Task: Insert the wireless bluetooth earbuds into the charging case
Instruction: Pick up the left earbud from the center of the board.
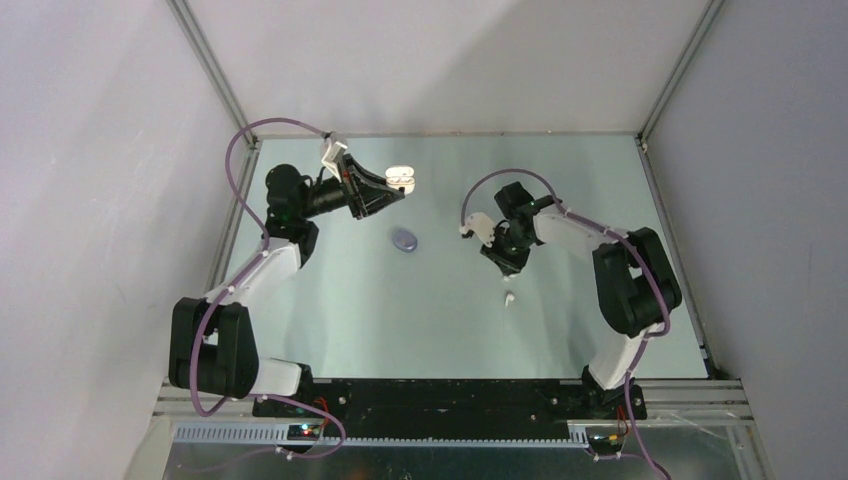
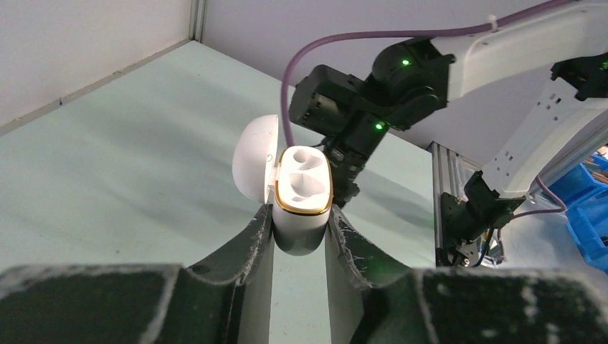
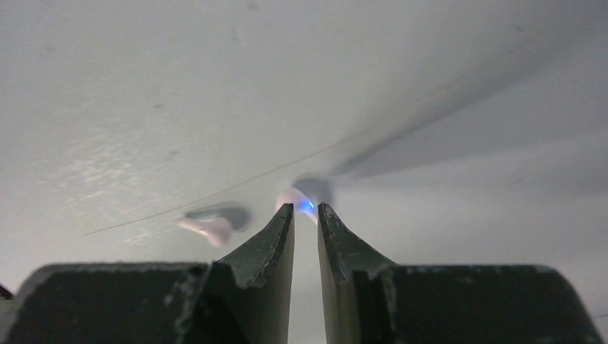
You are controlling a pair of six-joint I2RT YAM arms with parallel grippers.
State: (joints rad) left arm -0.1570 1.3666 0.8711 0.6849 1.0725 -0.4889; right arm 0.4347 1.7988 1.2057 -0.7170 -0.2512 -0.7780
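Left gripper point(image 2: 300, 215) is clenched on the white charging case point(image 2: 305, 183), its lid swung open to one side. Right gripper point(image 3: 306, 208) pinches a white earbud point(image 3: 288, 197) at its tips. A second white earbud point(image 3: 208, 228) lies on the bench point(image 3: 143, 107) just beside it, and a purple case point(image 1: 404, 240) lies between the two grippers.

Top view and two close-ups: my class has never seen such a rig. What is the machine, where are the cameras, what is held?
Two robot arms stand at the near edge of a table. One picture looks down from above; each close-up comes from a wrist camera. The left hand is shut on an open white charging case, sockets empty. A purple case lies on it. The right hand has its tips at a white earbud with a blue light; whether it is gripped is unclear. Another earbud lies beside.
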